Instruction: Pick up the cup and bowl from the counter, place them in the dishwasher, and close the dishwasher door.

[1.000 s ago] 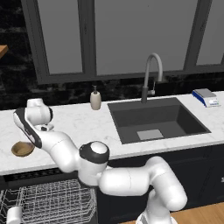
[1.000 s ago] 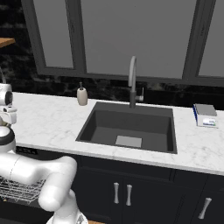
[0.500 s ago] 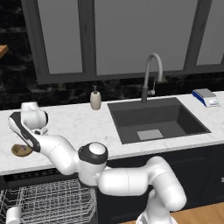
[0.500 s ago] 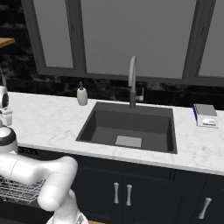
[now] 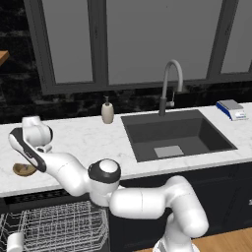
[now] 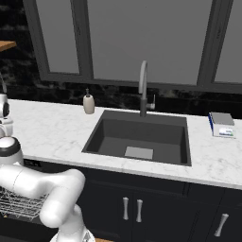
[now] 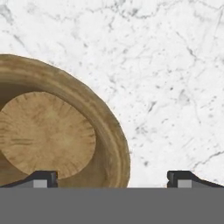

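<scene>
Dark sink [image 6: 142,137] set in counter [image 6: 52,132]; soap bottle [image 6: 88,102] to its left.

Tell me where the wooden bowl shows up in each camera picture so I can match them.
Left base view: the bowl lies at the far left on the counter, partly behind the arm.
Right base view: not in it.
Hand view: the bowl takes up the left half, lying on the marble.
Shared landmark: the white marble counter.

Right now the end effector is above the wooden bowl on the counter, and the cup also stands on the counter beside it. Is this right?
Not quite. The cup is in the dishwasher rack, as the left base view shows. The end effector is indeed above the wooden bowl on the counter.
</scene>
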